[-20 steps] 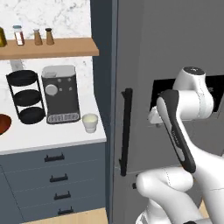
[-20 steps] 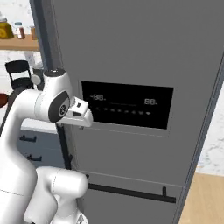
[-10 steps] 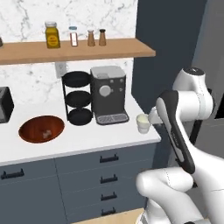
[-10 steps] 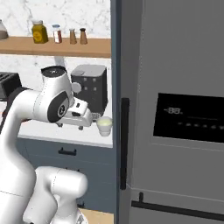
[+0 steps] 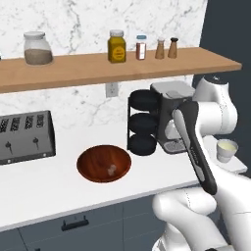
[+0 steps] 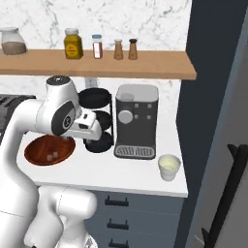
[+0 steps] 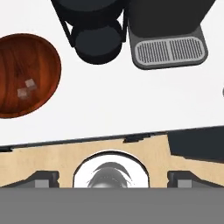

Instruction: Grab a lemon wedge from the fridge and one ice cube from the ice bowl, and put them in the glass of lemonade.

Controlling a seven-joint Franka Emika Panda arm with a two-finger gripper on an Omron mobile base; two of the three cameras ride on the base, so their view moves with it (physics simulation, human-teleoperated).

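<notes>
The reddish-brown ice bowl (image 5: 98, 158) (image 6: 40, 146) (image 7: 17, 57) sits on the white counter left of the black rack. Two pale ice cubes (image 7: 30, 83) (image 5: 112, 170) lie in it. The cream glass of lemonade (image 6: 169, 166) (image 5: 227, 149) stands at the counter's right end, near the fridge (image 6: 240, 97), whose door is shut. My gripper (image 7: 112, 177) (image 6: 91, 131) is open and empty, held high over the counter's front edge, right of the bowl and left of the glass. The lemon wedge is out of view.
A black three-tier rack (image 6: 98, 121) and a grey coffee machine (image 6: 136, 121) stand at the back of the counter. A toaster (image 5: 24, 137) is at the left. A wooden shelf (image 5: 98, 66) with jars runs overhead. Drawers (image 6: 121, 213) sit below.
The base has driven left, so both base views have swung from the shut fridge door to the counter with the bowl. The arm keeps its pose and the gripper stays open.
</notes>
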